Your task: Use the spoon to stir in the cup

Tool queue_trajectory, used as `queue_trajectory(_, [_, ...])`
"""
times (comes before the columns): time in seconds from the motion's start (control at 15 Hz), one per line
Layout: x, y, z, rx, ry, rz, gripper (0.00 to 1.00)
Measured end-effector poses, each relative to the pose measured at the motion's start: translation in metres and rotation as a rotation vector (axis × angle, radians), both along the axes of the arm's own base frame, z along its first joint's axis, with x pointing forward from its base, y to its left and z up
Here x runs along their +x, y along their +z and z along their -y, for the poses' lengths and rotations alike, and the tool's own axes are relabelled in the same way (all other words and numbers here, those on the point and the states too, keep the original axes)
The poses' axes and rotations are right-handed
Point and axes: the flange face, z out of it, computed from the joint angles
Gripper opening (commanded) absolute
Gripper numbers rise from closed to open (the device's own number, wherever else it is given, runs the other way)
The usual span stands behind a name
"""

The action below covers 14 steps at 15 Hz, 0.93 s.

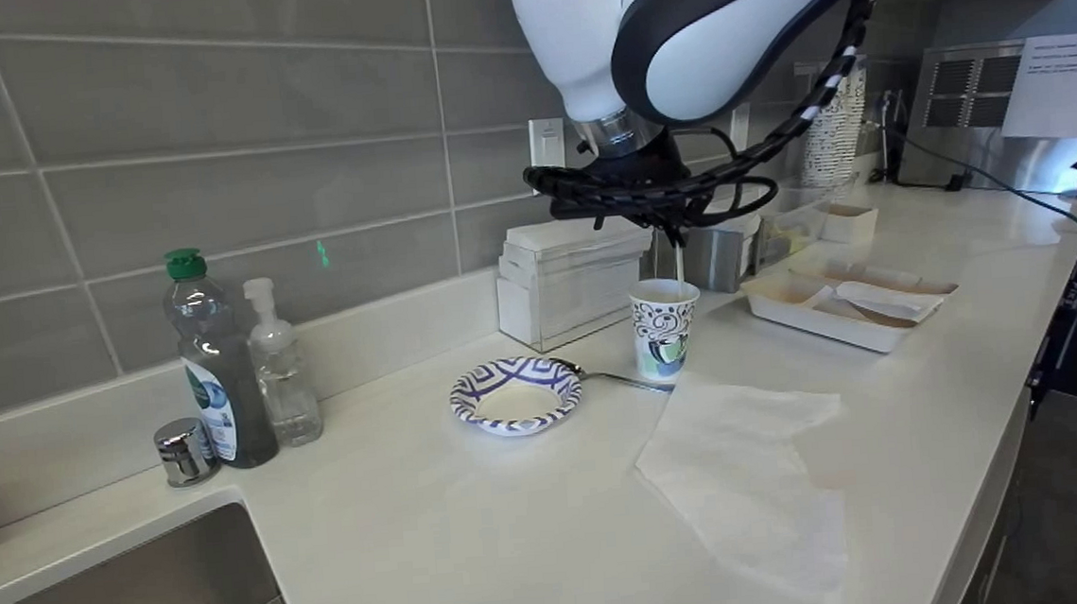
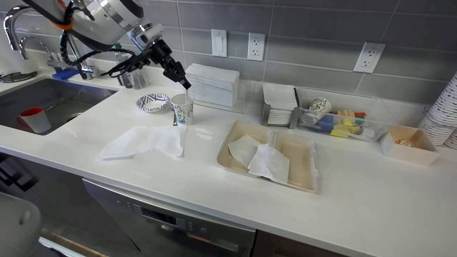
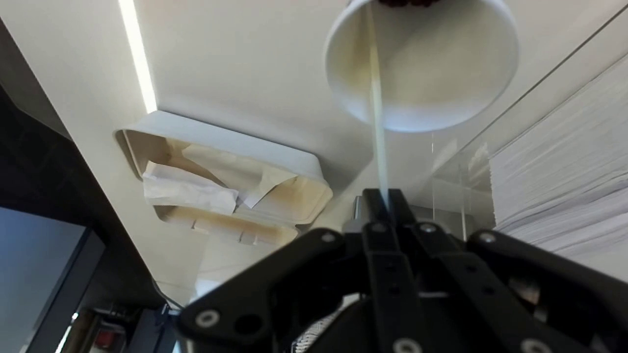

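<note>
Gripper [image 3: 385,196] clenched on a pale slender stick [image 3: 378,127], which runs down into the white patterned paper cup [image 1: 662,327]; lower end unclear. Cup upright on the counter [image 1: 422,537]. Spoon [image 1: 644,384], a dark line, lies on the counter left of the cup, between it and the blue-and-white bowl [image 1: 517,427]. White napkin [image 1: 748,458] spread on the near side. To the right, open takeout box [image 2: 301,153] with paper [image 2: 269,164] lying in it.
</note>
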Motion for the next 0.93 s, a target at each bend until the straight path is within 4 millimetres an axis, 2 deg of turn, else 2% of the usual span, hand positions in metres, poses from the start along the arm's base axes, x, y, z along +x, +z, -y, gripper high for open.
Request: queue_trajectory(0.93, [0.005, -0.010, -0.004, -0.044, -0.040, 0.080, 0.01])
